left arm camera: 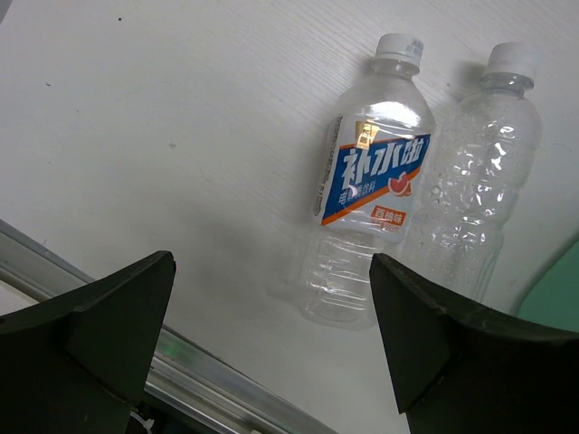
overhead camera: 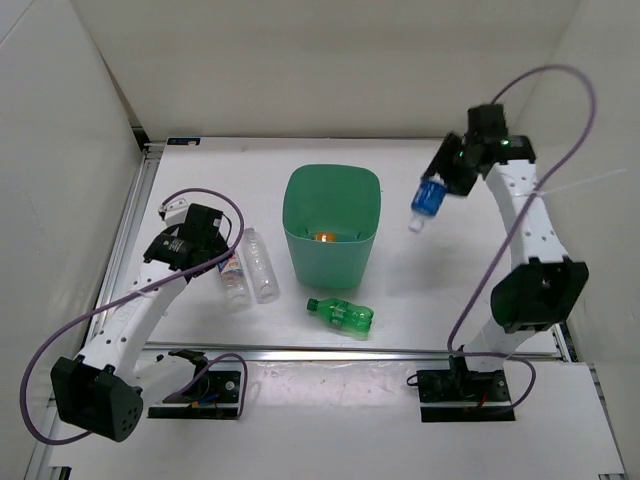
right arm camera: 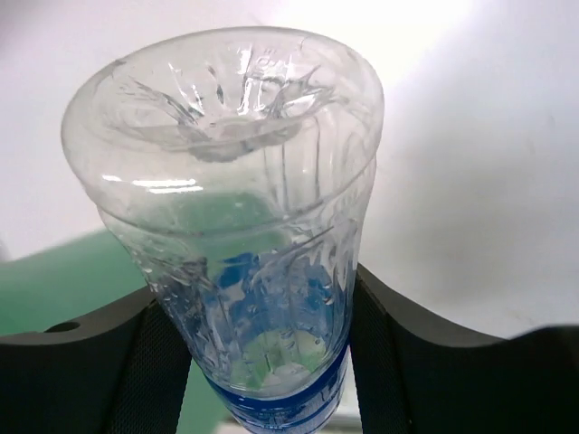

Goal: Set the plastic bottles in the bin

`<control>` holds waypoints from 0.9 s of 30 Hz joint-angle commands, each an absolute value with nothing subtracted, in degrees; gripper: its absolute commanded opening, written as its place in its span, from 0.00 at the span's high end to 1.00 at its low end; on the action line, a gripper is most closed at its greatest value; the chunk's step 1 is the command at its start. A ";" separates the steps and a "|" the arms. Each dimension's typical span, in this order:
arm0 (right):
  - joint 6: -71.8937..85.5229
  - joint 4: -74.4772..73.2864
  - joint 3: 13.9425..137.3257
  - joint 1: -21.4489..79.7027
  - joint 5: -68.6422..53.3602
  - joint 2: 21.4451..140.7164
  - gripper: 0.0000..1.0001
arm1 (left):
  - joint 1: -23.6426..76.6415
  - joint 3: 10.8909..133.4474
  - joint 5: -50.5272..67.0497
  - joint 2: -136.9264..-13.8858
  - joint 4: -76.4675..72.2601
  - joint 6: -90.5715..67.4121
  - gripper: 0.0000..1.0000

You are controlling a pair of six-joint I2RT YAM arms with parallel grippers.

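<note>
Five bottles show, and one orange bottle point(overhead camera: 322, 237) already lies inside the green bin point(overhead camera: 330, 268), only partly seen. The right claw point(right arm camera: 262, 298) is clamped on the clear blue-label bottle point(overhead camera: 428, 198), held in the air cap-down just right of the bin's rim, with bare table point(overhead camera: 450, 300) below it. The green bottle point(overhead camera: 341, 314) lies on its side just in front of the bin, near the aluminium rail point(overhead camera: 350, 351) at the table's near edge. Left of the bin two clear bottles lie side by side: the plain bottle point(left arm camera: 470, 181) nearer the bin, and the labelled bottle point(left arm camera: 366, 190), whose blue band reads 补水啦 in white. The left claw point(left arm camera: 271, 267) hovers over them, fingers wide apart and gripping nothing. White walls point(overhead camera: 80, 120) close in the table's far and side edges.
</note>
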State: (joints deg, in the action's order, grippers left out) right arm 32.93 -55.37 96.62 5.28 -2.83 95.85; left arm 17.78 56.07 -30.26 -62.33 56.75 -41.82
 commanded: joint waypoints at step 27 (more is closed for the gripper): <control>24.87 -54.68 125.19 32.17 8.79 88.71 0.00 | 14.78 61.62 -21.13 -63.72 52.75 -35.28 0.00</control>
State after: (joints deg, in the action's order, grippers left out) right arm 26.09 -56.84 127.81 32.27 4.99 99.04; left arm 16.86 61.76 -26.39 -65.36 54.39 -39.53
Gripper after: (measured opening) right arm 0.998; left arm 1.000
